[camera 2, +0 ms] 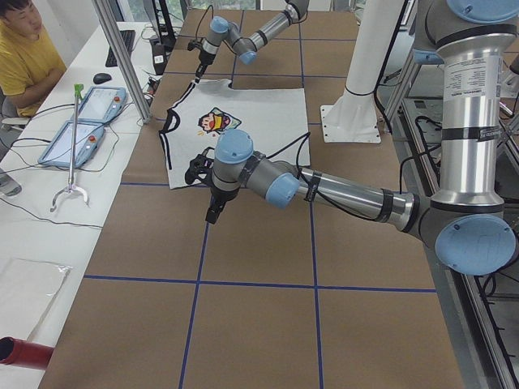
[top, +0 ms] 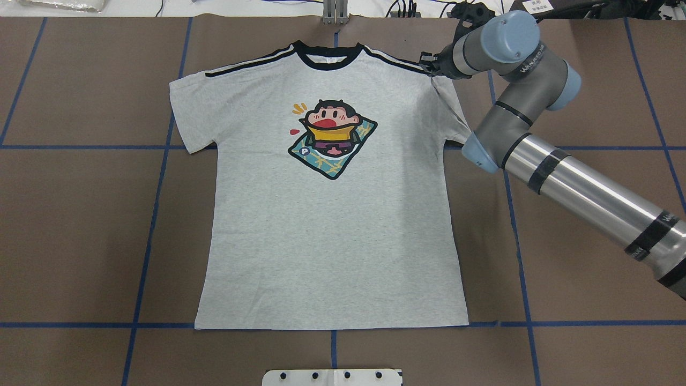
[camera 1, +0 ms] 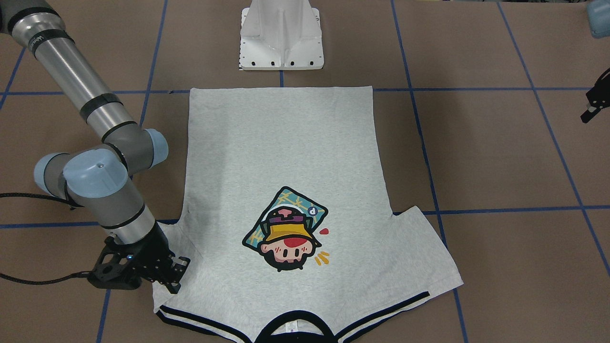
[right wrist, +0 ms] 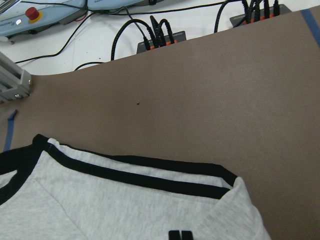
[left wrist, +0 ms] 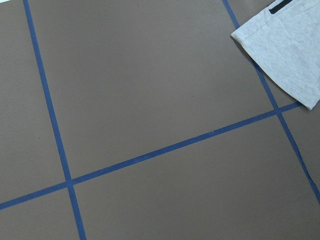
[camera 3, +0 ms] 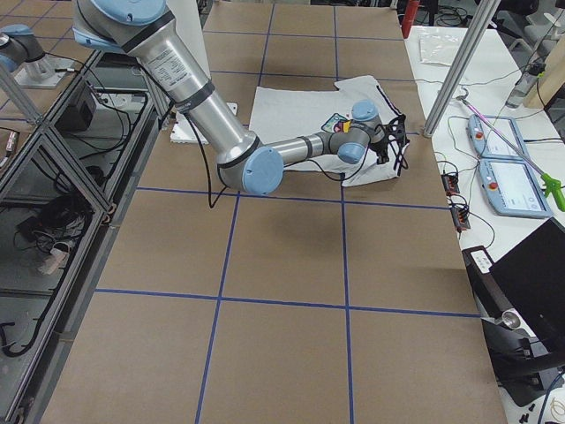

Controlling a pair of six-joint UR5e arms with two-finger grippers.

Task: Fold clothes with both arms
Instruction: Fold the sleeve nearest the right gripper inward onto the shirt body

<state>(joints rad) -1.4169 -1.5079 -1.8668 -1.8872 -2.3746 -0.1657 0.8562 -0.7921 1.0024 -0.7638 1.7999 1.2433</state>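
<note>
Overhead camera: high up on T-shirt (top: 332,225) hem (top: 332,326) side, looks down. Front camera: collar (camera 1: 293,320) side, faces back. Side cameras: far off, past each sleeve (left wrist: 285,45). Wrist cameras: very close, one sleeve each. All share T-shirt.

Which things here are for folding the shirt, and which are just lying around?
For the job:
T-shirt
right gripper, shut on the shirt's sleeve
left gripper, off to the side

Just lying about:
white pedestal
grabber stick
control tablets
</note>
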